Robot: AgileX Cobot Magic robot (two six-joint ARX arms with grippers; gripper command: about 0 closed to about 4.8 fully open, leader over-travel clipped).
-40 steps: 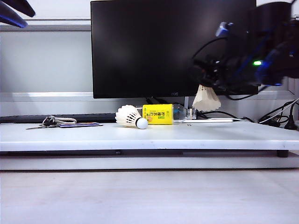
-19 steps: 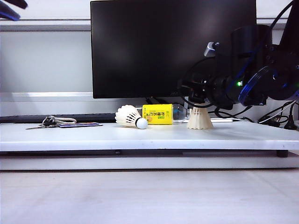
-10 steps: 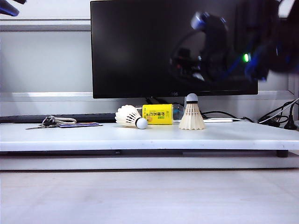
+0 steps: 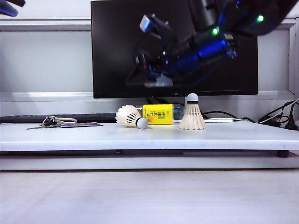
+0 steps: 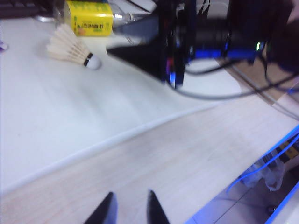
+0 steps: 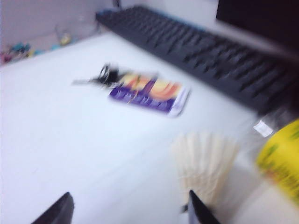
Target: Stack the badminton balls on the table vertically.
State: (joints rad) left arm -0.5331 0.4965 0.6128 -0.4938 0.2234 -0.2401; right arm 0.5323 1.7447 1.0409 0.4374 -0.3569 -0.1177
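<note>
- While the yellow-label bottle [image 4: 161, 114] lies on its side at the back of the table [image 4: 149, 137], both shuttlecocks sit close to it, one on each side.
- Just to the bottle's left, the lying shuttlecock [image 4: 130, 116] rests on its side, cork tip toward the camera; the left wrist view shows it [image 5: 72, 48] right beside the bottle [image 5: 88, 17] too.
- Just to the bottle's right, the upright shuttlecock [image 4: 192, 113] stands on its flared skirt, cork on top, nothing touching it.
- Above the bottle, in front of the black monitor [image 4: 174, 46], hangs the right gripper [image 4: 142, 77], blurred, clear of both shuttlecocks.
- From its own camera the right gripper [image 6: 128, 210] shows two dark fingertips [image 6: 198, 210] spread wide apart, released, nothing between them; the lying shuttlecock's skirt [image 6: 205, 163] is just past one tip, the bottle [image 6: 280, 158] beside it.
- Well left of the bottle, a bunch of keys [image 4: 49, 122] and a purple card [image 4: 80, 124] lie on the table; a black keyboard [image 6: 205, 51] runs behind them.
- Far from the bottle, the left gripper [image 5: 130, 210] hovers over the pale wood surface [image 5: 187, 158] below the table edge, its fingers set narrowly apart with nothing between them.
</note>
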